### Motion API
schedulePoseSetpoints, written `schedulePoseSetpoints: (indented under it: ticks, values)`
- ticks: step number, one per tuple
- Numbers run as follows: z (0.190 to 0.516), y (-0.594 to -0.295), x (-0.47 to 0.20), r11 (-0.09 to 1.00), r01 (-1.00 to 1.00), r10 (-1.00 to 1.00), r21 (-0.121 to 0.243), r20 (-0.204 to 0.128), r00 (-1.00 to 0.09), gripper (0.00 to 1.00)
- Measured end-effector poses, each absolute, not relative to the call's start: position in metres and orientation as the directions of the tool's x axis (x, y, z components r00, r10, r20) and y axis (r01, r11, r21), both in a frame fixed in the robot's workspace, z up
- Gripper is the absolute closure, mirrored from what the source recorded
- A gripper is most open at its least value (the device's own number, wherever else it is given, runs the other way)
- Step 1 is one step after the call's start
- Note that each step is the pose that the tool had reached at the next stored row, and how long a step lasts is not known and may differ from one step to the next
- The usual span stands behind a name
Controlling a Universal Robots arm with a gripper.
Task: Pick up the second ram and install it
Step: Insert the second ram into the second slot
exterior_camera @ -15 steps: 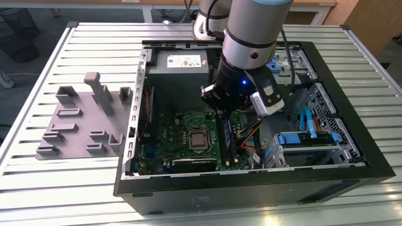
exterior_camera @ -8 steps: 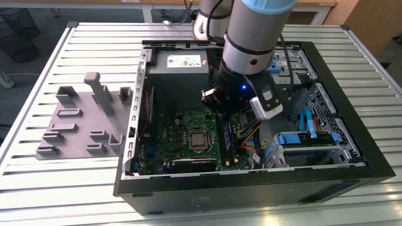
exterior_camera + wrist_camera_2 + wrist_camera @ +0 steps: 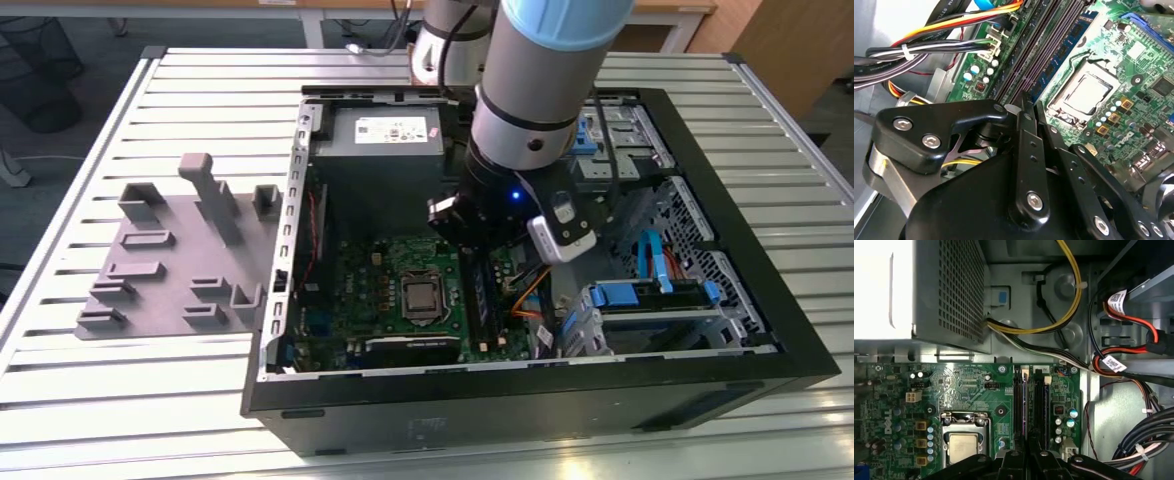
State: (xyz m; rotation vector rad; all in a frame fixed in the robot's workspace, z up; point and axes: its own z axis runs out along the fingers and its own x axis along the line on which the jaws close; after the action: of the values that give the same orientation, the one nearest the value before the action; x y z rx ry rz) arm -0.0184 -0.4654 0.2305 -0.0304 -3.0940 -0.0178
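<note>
The second ram (image 3: pixel 1026 107) is clamped edge-on by the closed gripper (image 3: pixel 1026 102) above the memory slots (image 3: pixel 1030 405) (black, parallel); keep it square, press evenly.

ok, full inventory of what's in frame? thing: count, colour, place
PC case: 1, black, open, on the slatted metal table.
Tray: 1, grey, upright blocks, on the table at the exterior view's left of the case.
Motherboard: 1, green, on the case floor.
CPU socket: 1, silver, on the motherboard.
Memory slots: black, long, beside the socket; count unclear.
Ram: 1 seen, blue-green, seated between slots and socket.
Power supply: 1, grey, perforated, beyond the motherboard.
Cables: several, yellow, black, red, orange.
Arm: 1, grey and blue, reaching into the case.
Gripper: 1, black, over the slots.
</note>
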Motion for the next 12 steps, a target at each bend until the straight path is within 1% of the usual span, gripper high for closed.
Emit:
schedulePoseSetpoints:
  ticks: [12]
  values:
    - [0.2251,-0.4692,-0.0183,1.000,0.021,0.020,0.011,0.048,-0.999,0.86]
